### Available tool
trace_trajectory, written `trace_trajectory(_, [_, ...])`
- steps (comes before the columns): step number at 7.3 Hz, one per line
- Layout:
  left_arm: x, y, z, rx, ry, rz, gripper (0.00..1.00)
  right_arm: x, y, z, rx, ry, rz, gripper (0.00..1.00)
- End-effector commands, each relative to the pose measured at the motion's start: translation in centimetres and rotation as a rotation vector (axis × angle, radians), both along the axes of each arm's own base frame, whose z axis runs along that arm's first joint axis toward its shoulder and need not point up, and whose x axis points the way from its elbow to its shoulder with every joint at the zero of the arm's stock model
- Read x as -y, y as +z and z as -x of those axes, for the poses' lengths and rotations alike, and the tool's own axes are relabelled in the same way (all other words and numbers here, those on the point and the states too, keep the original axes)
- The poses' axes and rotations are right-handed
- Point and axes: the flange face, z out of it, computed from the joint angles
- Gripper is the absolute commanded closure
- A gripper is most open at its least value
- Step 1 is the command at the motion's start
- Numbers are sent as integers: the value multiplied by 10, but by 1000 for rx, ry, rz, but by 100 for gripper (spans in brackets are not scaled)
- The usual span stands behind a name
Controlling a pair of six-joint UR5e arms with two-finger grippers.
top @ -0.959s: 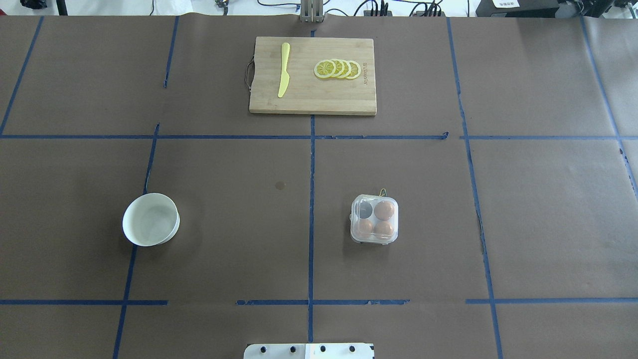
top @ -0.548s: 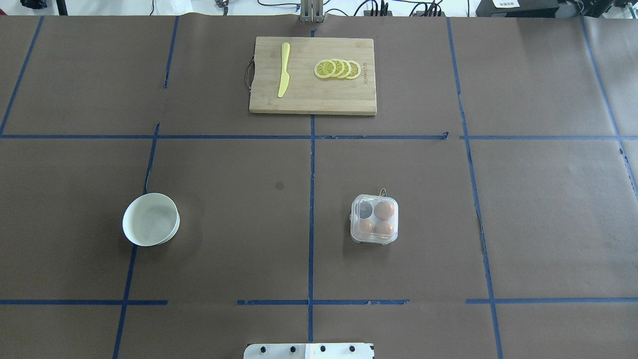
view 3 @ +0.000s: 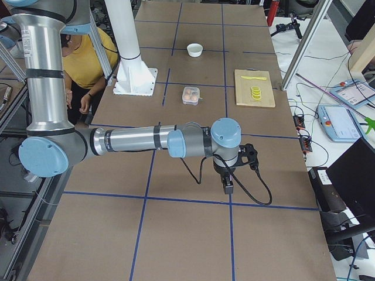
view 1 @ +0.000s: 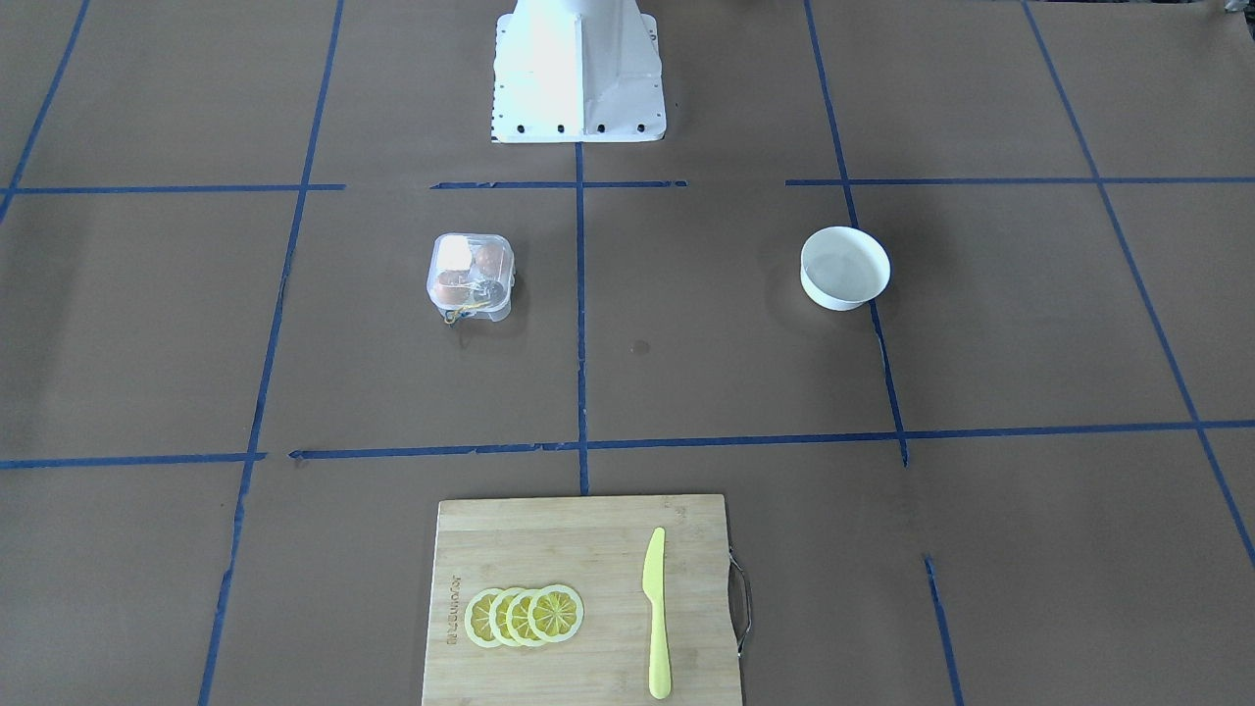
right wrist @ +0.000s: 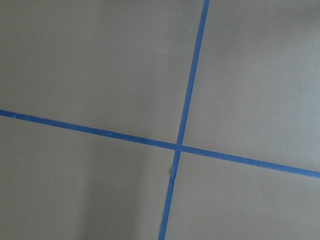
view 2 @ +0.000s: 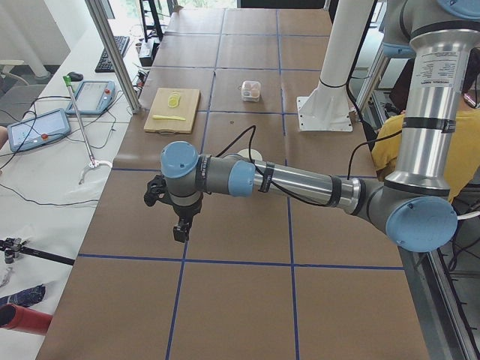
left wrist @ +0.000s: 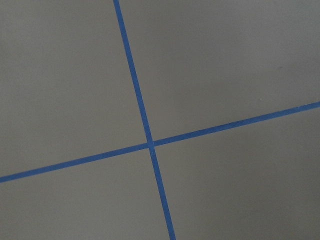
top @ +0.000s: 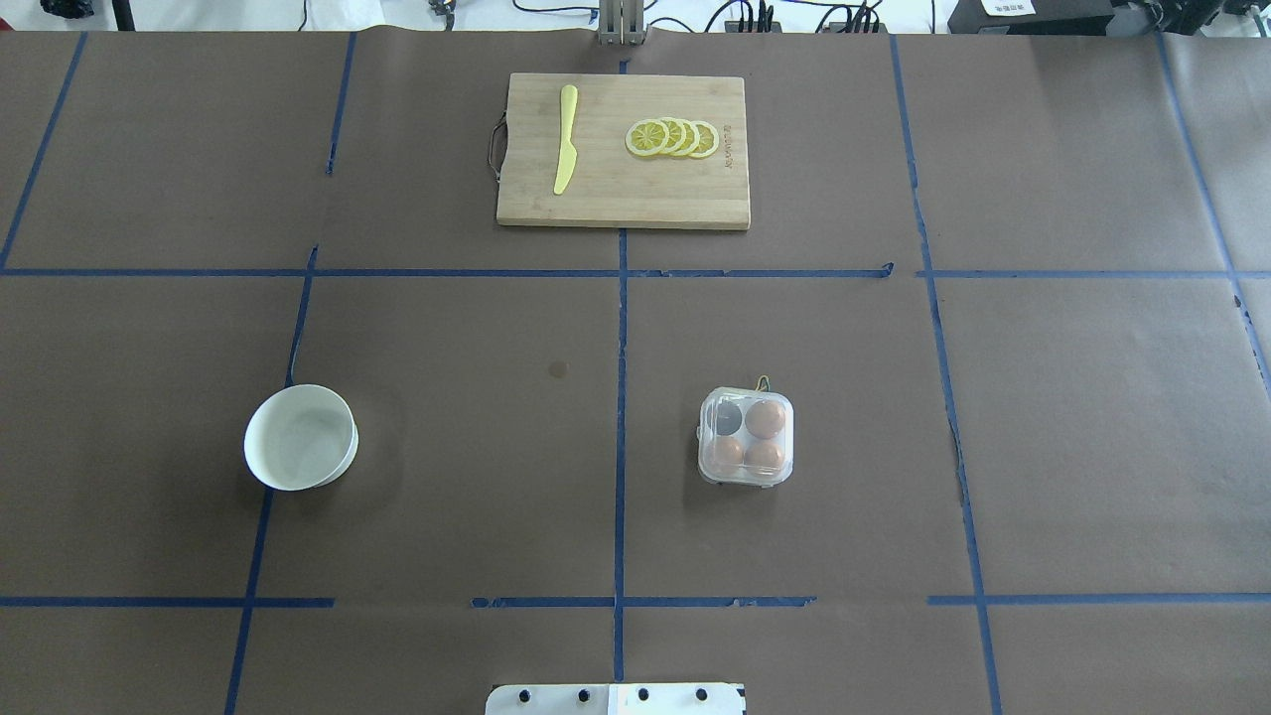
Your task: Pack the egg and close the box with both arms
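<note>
Overhead exterior view has the small clear plastic four-cell egg box (top: 746, 437) sitting just right of the table's centre line. Three smooth orange-brown eggs (top: 765, 418) fill its cells, and the far left cell is dark and unfilled. Its hinged clear lid seems to lie down over them, though glare on the plastic keeps me from telling whether the clasp is snapped. The round white bowl (top: 301, 437) sits well apart on the left, with nothing visible inside it.

Neither arm is over this area. The silver-grey left arm (view 2: 285, 180) hangs over bare brown paper at one end of the table, its black left gripper (view 2: 181, 229) pointing down. The right arm (view 3: 135, 140) mirrors it at the other end with the right gripper (view 3: 227, 186). From these side views I cannot tell whether either is spread or pinched.

The main risk, as I judge it, is a lid that only rests unlatched and springs open once the case is moved. Pressing it shut with one gripper alone could skate the light case across the paper. Too much force above an egg could crack its shell.
</note>
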Motion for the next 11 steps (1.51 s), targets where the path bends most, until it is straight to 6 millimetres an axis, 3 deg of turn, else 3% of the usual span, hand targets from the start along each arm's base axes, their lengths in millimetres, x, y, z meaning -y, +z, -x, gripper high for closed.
trace_trajectory(1, [-1,2,-2,-4,0,6,0,1,-4,1,-11,-1,-4,0])
trace_trajectory(3, [4,8,-7,0,16,7,0,0,8,9,-74,-17,16,0])
trace_trajectory(4, [19,-10,-7,-1,14,-23,0,0,11,9,-66,-16,25,0])
trace_trajectory(5, [24,1,-7,-4,15,-12,0,-1,14,10,-58,-17,34,0])
trace_trajectory(11, [27,-3,-8,-3,15,-46,0,2,4,18,8,-29,46,0])
